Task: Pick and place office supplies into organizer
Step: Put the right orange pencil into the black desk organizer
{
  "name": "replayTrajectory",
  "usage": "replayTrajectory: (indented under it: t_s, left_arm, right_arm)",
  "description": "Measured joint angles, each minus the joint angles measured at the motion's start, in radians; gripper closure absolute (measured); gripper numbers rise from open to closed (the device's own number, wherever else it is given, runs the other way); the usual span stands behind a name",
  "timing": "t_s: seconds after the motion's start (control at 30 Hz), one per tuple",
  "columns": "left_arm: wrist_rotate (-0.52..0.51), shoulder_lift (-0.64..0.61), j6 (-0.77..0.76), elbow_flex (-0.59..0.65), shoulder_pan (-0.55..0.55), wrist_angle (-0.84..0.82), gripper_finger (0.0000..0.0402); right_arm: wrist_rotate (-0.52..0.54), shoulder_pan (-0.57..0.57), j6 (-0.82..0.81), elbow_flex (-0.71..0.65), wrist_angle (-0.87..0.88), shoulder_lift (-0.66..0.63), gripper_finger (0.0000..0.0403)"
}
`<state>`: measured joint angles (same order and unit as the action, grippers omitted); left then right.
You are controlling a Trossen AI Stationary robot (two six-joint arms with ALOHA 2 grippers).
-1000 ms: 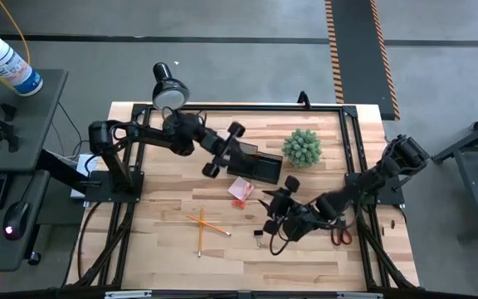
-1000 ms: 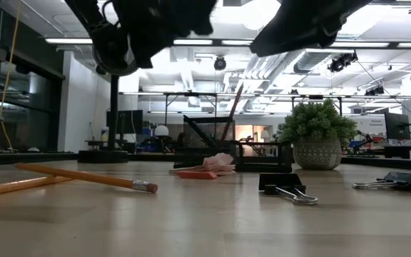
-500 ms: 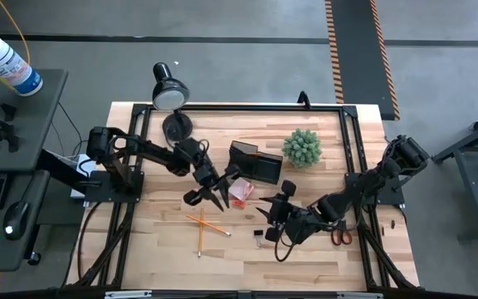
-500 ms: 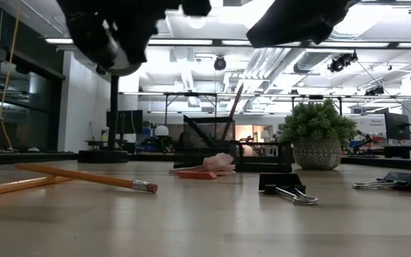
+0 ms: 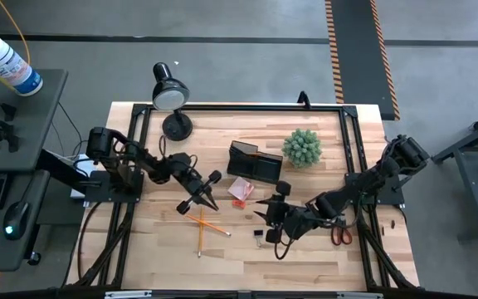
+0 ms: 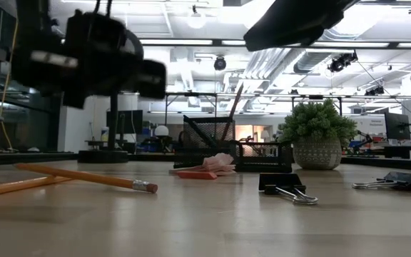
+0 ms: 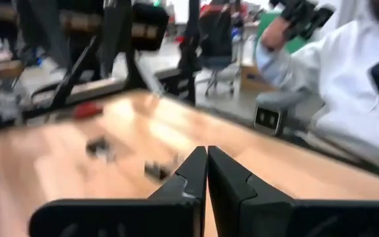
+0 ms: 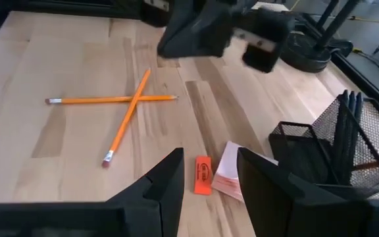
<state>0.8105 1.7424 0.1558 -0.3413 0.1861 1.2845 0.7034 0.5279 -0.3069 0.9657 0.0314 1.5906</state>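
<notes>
Two orange pencils (image 5: 203,223) lie crossed on the wooden table, left of centre (image 8: 131,100). My left gripper (image 5: 207,202) hovers just beyond them, shut and empty (image 7: 206,154). A pink sticky-note pad (image 5: 239,189) and a small orange block (image 8: 203,174) lie in front of the black mesh organizer (image 5: 256,164), which has pens standing in it. My right gripper (image 5: 260,214) is open above the table to the right of the pencils (image 8: 209,163). Binder clips (image 6: 285,187) lie under it. Red-handled scissors (image 5: 341,237) lie to the right, under the right arm.
A green spiky plant ball (image 5: 302,148) stands to the right of the organizer. A black desk lamp (image 5: 170,93) stands at the far left corner. A black frame rims the table. A person in white shows beyond the table in the left wrist view (image 7: 347,79).
My left gripper has come away from the organizer toward the table's near left, sinking low over the table beside the pencils, and has shut with nothing between its fingers. Nothing on the table has moved.
</notes>
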Motion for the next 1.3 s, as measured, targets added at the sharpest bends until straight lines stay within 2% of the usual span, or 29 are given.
replayTrajectory:
  t_s: [0.2,0.4,0.57,0.67,0.8,0.87,0.93,1.03,1.1,1.17,1.3]
  left_arm:
    - [-0.109,0.0,0.036,0.106,-0.006,-0.001,0.0401]
    - [-0.103,0.0,0.034,0.152,-0.02,-0.003,0.0401]
    - [-0.117,-0.019,0.012,0.172,-0.103,-0.024,0.0401]
    - [-0.161,-0.074,0.018,0.171,-0.166,-0.114,0.0401]
    - [-0.245,-0.19,0.07,0.141,-0.227,-0.352,0.0401]
    - [-0.329,-0.262,0.124,0.108,-0.252,-0.555,0.0401]
    - [-0.47,-0.333,0.191,0.052,-0.287,-0.823,0.0401]
    - [-0.756,-0.404,0.254,-0.063,-0.356,-1.24,0.0401]
    - [-0.872,-0.417,0.259,-0.139,-0.403,-1.429,0.0401]
    - [-0.918,-0.423,0.26,-0.207,-0.446,-1.548,0.0401]
    - [-0.931,-0.423,0.259,-0.322,-0.501,-1.702,0.0401]
  right_arm:
    - [-0.081,-0.018,0.012,0.0,-0.042,0.0,0.0269]
    - [-0.122,-0.018,0.056,0.0,-0.114,0.0,0.0269]
    - [-0.118,-0.017,0.02,0.0,-0.114,0.0,0.0269]
    - [-0.114,-0.017,0.018,0.0,-0.114,0.0,0.0269]
    - [-0.096,-0.017,-0.005,0.0,-0.114,0.0,0.0269]
    - [-0.085,-0.017,-0.007,0.0,-0.114,0.0,0.0269]
    - [-0.08,-0.017,-0.007,0.0,-0.117,0.003,0.0269]
    - [-0.076,-0.017,-0.002,0.0,-0.118,0.011,0.0269]
    - [-0.076,-0.023,0.001,0.001,-0.12,0.018,0.0269]
    - [-0.077,-0.026,0.011,0.001,-0.119,0.024,0.0269]
    - [-0.077,-0.031,0.024,0.001,-0.122,0.04,0.0269]
